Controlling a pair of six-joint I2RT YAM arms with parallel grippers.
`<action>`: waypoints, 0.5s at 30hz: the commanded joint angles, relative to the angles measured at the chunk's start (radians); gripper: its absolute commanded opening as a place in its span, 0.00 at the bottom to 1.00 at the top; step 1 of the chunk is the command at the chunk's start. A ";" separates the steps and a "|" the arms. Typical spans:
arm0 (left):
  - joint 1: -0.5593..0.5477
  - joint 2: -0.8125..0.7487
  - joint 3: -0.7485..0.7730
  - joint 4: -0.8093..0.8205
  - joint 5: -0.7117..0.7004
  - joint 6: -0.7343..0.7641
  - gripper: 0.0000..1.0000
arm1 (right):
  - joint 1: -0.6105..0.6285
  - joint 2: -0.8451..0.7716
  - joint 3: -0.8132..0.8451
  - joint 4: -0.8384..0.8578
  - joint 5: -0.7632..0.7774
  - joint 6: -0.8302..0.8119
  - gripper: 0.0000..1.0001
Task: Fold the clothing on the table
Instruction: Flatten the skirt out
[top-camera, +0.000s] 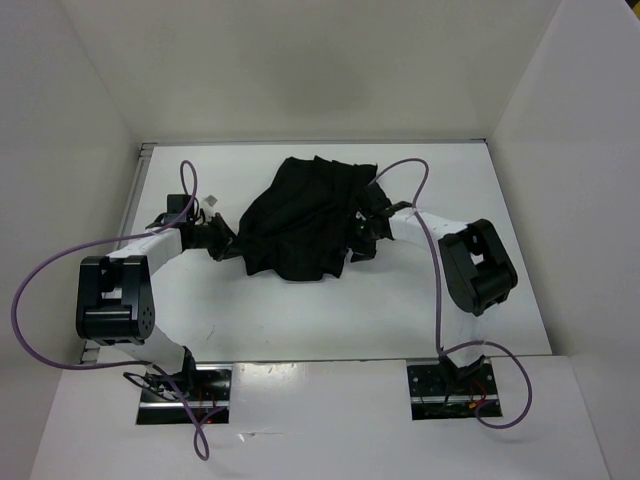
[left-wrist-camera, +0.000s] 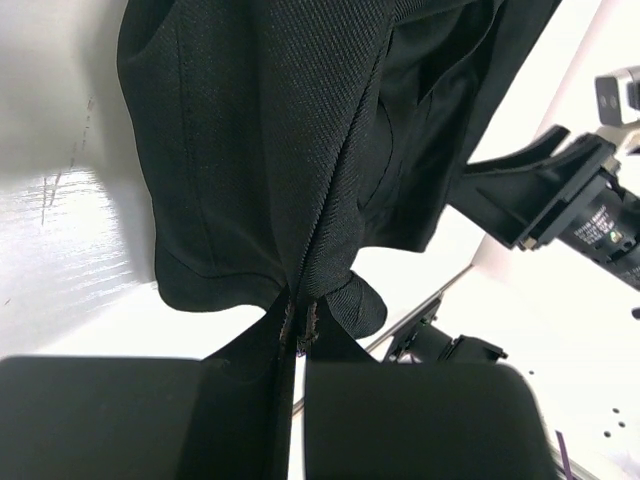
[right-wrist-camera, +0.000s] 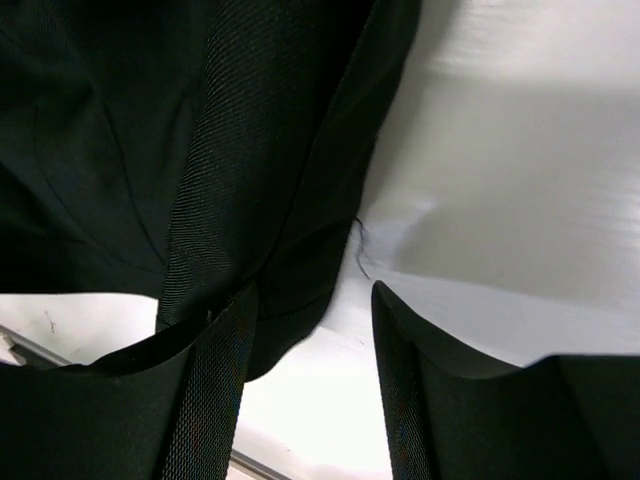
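The clothing (top-camera: 300, 220) lies bunched in a loose heap on the far middle of the white worktop (top-camera: 330, 320), between the two arms. Its longer stretch runs slantwise, from the far right corner of the heap down to the near left one, and the creases follow roughly the same line. The left jaws are clenched on a fold at the garment's near left edge. The right jaws stand apart at its right edge, where the fabric rests against one finger (right-wrist-camera: 215, 400) with bare worktop showing in the gap.
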 joint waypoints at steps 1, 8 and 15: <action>0.003 0.002 -0.004 0.014 0.040 -0.001 0.00 | 0.004 0.052 0.051 0.064 -0.057 0.020 0.55; 0.003 -0.008 0.005 0.004 0.040 0.008 0.00 | 0.064 0.123 0.083 0.042 -0.015 0.020 0.50; 0.003 -0.018 0.005 -0.005 0.040 0.017 0.00 | 0.098 0.151 0.060 0.017 0.068 0.029 0.07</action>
